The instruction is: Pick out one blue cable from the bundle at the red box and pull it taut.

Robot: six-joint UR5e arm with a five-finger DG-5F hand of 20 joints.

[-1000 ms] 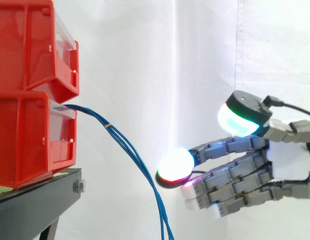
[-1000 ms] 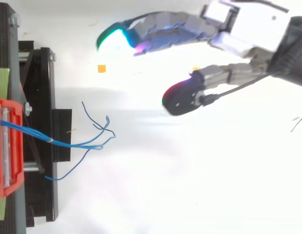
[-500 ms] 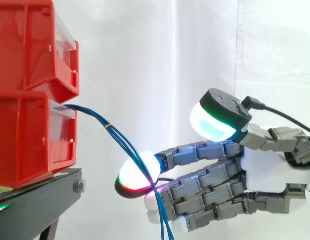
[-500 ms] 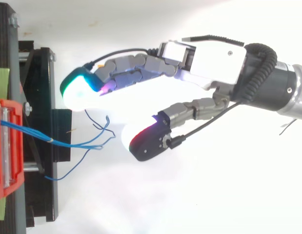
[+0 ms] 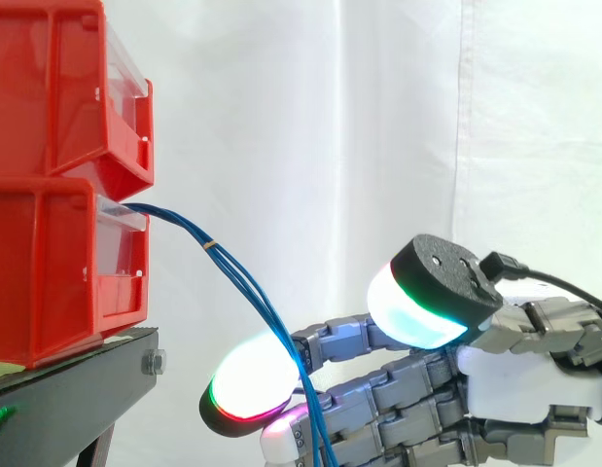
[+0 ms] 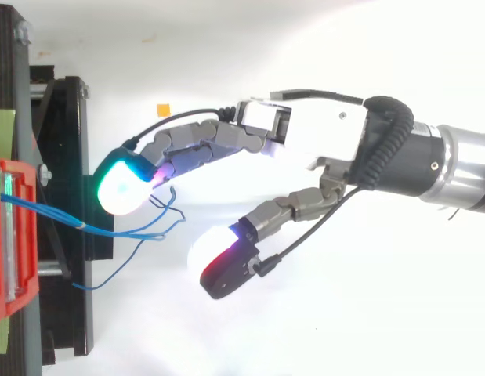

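Note:
A bundle of thin blue cables (image 5: 244,282) leaves the lower red bin (image 5: 48,263) and curves down to the right. In the top view the cables (image 6: 117,233) fan out into loose ends near the black stand. My hand (image 6: 328,141) reaches in from the right with its fingers stretched out, and it is open. The cables' ends lie between the glowing pads of the fingers (image 6: 121,184) and the thumb (image 6: 226,262), which stand well apart. In the side view the hand (image 5: 524,379) is low, its fingers crossing behind the hanging cables.
Two red bins are stacked on a black stand (image 5: 77,389) at the left, the upper bin (image 5: 57,88) jutting out over the lower one. A small orange scrap (image 6: 162,109) lies on the white floor. A white curtain hangs behind.
My hand has moved left toward the bins and lower. Its fingertips now reach the cable bundle, and the thumb is still to the right of the cables. The cables hang as before.

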